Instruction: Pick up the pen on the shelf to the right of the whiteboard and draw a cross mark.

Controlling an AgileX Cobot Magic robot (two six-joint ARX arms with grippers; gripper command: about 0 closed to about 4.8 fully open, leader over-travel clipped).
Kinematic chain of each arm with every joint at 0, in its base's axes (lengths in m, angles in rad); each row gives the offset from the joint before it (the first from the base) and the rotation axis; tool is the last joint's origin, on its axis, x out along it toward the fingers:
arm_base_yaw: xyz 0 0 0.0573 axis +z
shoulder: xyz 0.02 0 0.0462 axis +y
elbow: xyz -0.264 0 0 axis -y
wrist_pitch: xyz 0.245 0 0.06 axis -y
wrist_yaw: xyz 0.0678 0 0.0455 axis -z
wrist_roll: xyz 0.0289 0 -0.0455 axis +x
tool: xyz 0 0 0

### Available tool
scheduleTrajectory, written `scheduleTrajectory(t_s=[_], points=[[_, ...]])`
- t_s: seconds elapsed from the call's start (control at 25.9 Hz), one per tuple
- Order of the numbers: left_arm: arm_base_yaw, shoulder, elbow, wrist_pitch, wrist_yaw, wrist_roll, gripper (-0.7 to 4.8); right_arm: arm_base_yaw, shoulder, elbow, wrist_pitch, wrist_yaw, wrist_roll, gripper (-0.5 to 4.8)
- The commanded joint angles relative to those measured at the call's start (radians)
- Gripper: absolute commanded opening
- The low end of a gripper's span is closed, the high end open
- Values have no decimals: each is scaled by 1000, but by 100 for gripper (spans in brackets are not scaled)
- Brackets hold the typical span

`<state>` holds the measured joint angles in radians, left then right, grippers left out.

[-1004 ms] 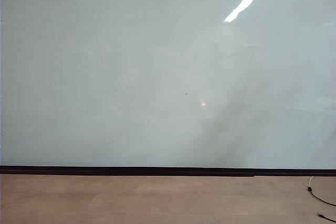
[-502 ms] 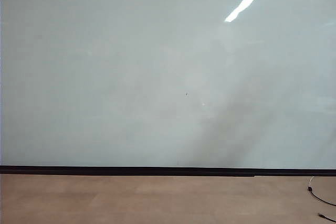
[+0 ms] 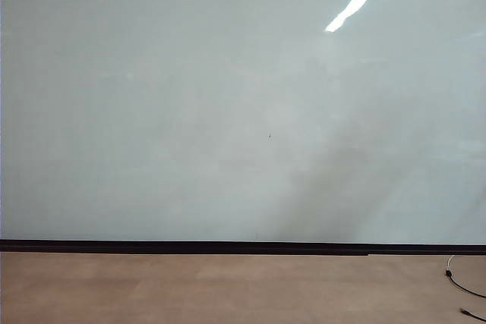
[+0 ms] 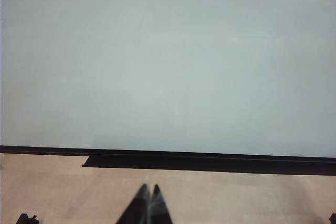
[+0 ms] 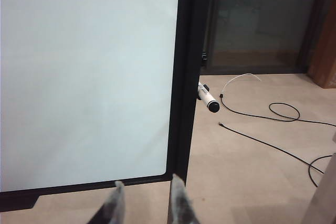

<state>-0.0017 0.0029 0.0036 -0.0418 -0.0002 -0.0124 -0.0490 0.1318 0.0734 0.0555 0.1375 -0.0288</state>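
The whiteboard fills the exterior view; neither gripper appears there, and no cross mark shows on it. In the right wrist view the board ends at its black right frame. The pen, white-barrelled with a dark end, sticks out slanting down to the right from behind that frame; the shelf under it is hidden. My right gripper is open and empty, low and well short of the pen, its fingertips straddling the frame's lower corner. My left gripper is shut on nothing, facing the board above the tan floor.
A black strip runs along the board's lower edge. Thin black cables trail across the floor right of the board, one end showing. A dark glass door stands behind. A tiny dark speck marks the board.
A small bright glint reflected in the board has faded away. The board, the floor and the cable look the same.
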Motion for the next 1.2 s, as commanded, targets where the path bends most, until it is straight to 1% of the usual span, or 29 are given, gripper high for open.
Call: scheduleTrajectory(t_s=[0.04,0.15,0.27,0.54,0.77,0.81,0.93,1.12,1.2], points=[[0,0,3,10,3,5,-4,-1,22,4,54,26,-18,122],[0,0,3,10,3,5,-5,-1,46,3,88,46,-26,127],[0,0,3,10,3,4,-4,-1,70,3,116,68,-28,185],[0,0,3,10,3,4,-4,-1,159,4,199,106,-36,193],[0,0,3,10,4,4,-5,-3,288,4,329,134,-54,204],[0,0,3,10,4,4,-4,-4,306,4,343,134,-54,204],[0,0,3,10,3,4,-4,-16,382,5,409,129,-54,234],[0,0,3,10,3,4,-4,-22,457,5,485,130,-78,235],[0,0,3,10,4,4,-4,-47,489,5,515,111,-80,235]])
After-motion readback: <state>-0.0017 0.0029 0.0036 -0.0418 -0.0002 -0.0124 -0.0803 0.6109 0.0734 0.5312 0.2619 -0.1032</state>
